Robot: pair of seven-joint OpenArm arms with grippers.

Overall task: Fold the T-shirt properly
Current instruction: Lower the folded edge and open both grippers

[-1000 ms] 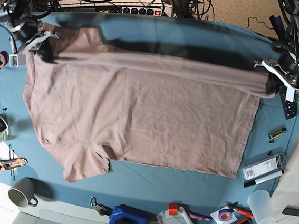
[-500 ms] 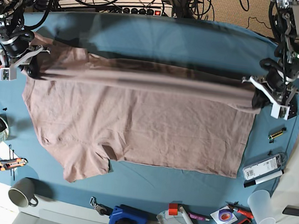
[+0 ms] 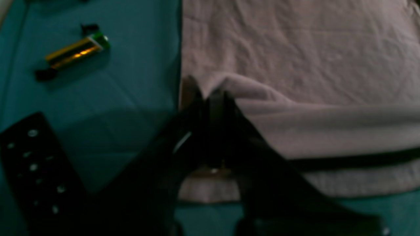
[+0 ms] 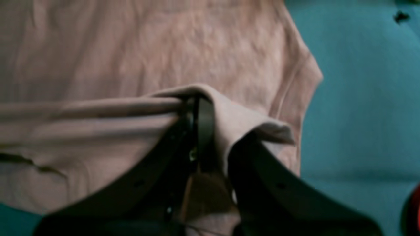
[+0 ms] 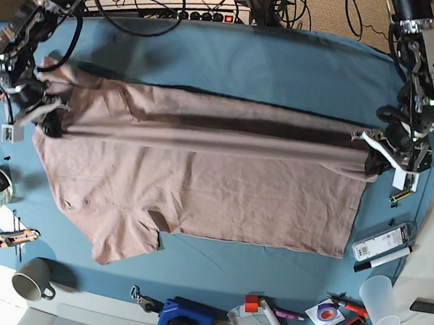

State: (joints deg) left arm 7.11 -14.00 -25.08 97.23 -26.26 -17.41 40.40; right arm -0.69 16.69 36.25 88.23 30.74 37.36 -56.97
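T-shirt fabric lies spread on the teal cloth, its near part flat, while farther from the mug a raised band stretches between the left gripper and right gripper, both angled downward at opposite sides and closed tightly on the shirt.

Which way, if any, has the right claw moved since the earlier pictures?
Yes. In the base view, the right claw has moved toward the picture's bottom edge, nearer the level of the grey mug.
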